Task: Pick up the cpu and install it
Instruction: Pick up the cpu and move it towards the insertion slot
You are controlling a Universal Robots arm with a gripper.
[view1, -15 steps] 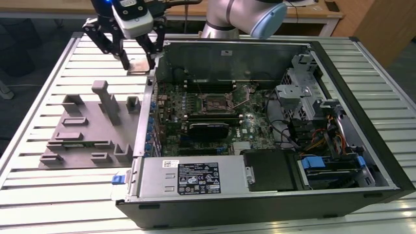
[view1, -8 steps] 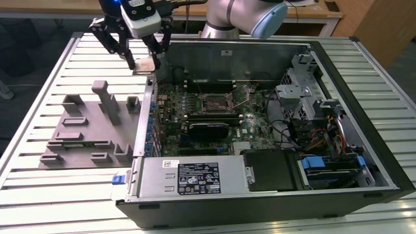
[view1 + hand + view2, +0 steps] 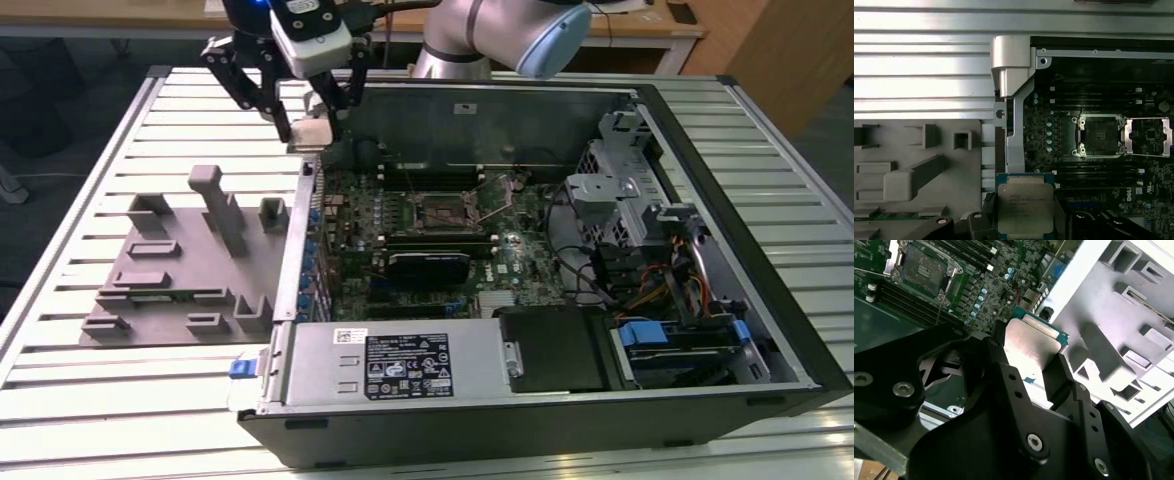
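Note:
My gripper hangs above the open computer case's wall, at the exterior view's upper left, shut on the cpu. The cpu is a small square chip with a silvery top plate and a thin green rim. In the second wrist view the black fingers clamp the cpu by two opposite edges. The motherboard's socket lies open inside the case, its metal frame flipped aside. In the exterior view the socket is right of the gripper and lower.
A grey moulded tray with raised blocks sits on the slatted table beside the case. Inside the case are memory slots, a black card, a power supply and drive bays with cables.

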